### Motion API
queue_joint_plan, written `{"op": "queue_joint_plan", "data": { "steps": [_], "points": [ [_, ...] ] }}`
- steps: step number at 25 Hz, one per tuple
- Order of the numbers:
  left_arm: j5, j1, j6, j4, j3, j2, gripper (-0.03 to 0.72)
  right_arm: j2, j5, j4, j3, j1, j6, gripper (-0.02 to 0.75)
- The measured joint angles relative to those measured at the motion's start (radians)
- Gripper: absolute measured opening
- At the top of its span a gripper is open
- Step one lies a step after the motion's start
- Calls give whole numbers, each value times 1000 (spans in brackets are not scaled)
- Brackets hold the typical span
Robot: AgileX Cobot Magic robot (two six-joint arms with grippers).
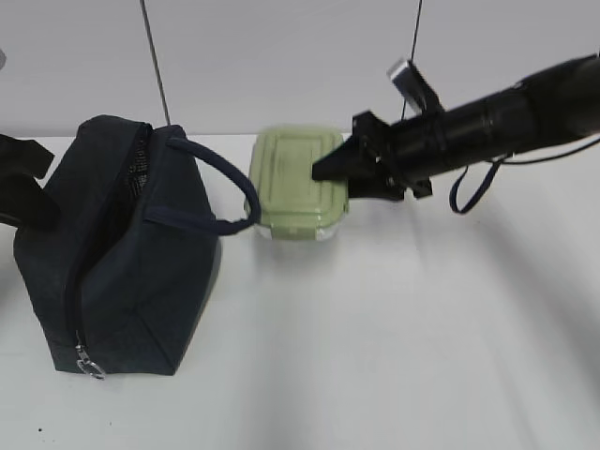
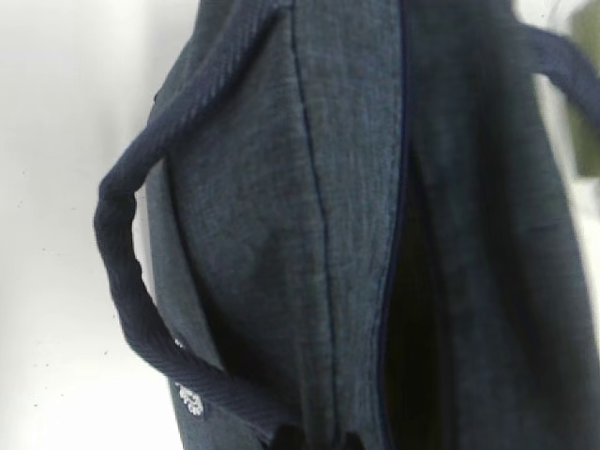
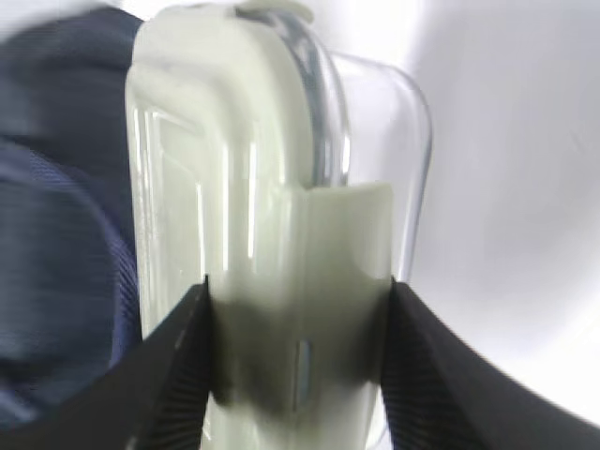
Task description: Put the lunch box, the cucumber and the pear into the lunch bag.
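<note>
Right claw (image 3: 298, 361) first: on my wrist feed I see its two dark fingers (image 3: 178, 375) pressed against opposite sides of the lunch box (image 1: 298, 183), one at about 8 o'clock in that frame and the other at 4 o'clock, with the pale green lid clip and the clear glass wall squeezed between them. So it stands partly open, at the width of the box, and has the box in its grip. From the exterior camera I see the right arm reaching in from 2 o'clock and the claw (image 1: 330, 171) meeting the box at its right end; the box sits near the middle of the view, a little toward 12 o'clock, tilted with its lid facing the camera and slightly blurred, and I cannot tell whether its lower edge touches the white bench (image 1: 403, 337). The lunch bag (image 1: 117, 253) stands at 9 o'clock on the bench, its zipper parted along the top, the ring pull (image 1: 90, 366) hanging at the near end, and one loop handle (image 1: 230, 192) arcs over to just beside the box. My left wrist feed is filled with navy fabric and a handle (image 2: 127, 291); the left claw's dark fingertips just show at the bottom edge there, and I take it as closed. At the far left of the exterior view a dark shape sits against the bag.
</note>
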Motion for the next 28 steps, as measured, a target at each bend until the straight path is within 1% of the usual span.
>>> {"op": "queue_joint_plan", "data": {
  "steps": [7, 10, 12, 14, 16, 18, 20, 21, 23, 26, 28],
  "points": [
    [-3, 0, 0, -1, 0, 0, 13, -53, 74, -2, -289, 52, 91, 377],
    [-5, 0, 0, -3, 0, 0, 13, -53, 74, -14, -372, 79, 119, 377],
    [-6, 0, 0, -4, 0, 0, 13, -53, 74, -49, -420, 86, 152, 377],
    [-6, 0, 0, -4, 0, 0, 13, -53, 81, -109, -453, 84, 191, 377],
    [-6, 0, 0, -4, 0, 0, 13, -53, 86, -177, -469, 60, 240, 377],
    [-6, 0, 0, -5, 0, 0, 13, -53, 88, -199, -470, 27, 262, 377],
    [-7, 0, 0, -6, 0, 0, 13, -53, 88, -208, -470, 18, 273, 377],
    [-8, 0, 0, -6, 0, 0, 13, -53, 86, -210, -470, 30, 271, 377],
    [-14, 0, 0, -8, 0, 0, 13, -53, 78, -212, -474, 82, 260, 377],
    [-16, 0, 0, -9, 0, 0, 13, -49, 32, -208, -474, 200, 240, 377],
    [-17, 0, 0, -9, 0, 0, 13, -39, -7, -194, -475, 259, 228, 376]
  ]
}}
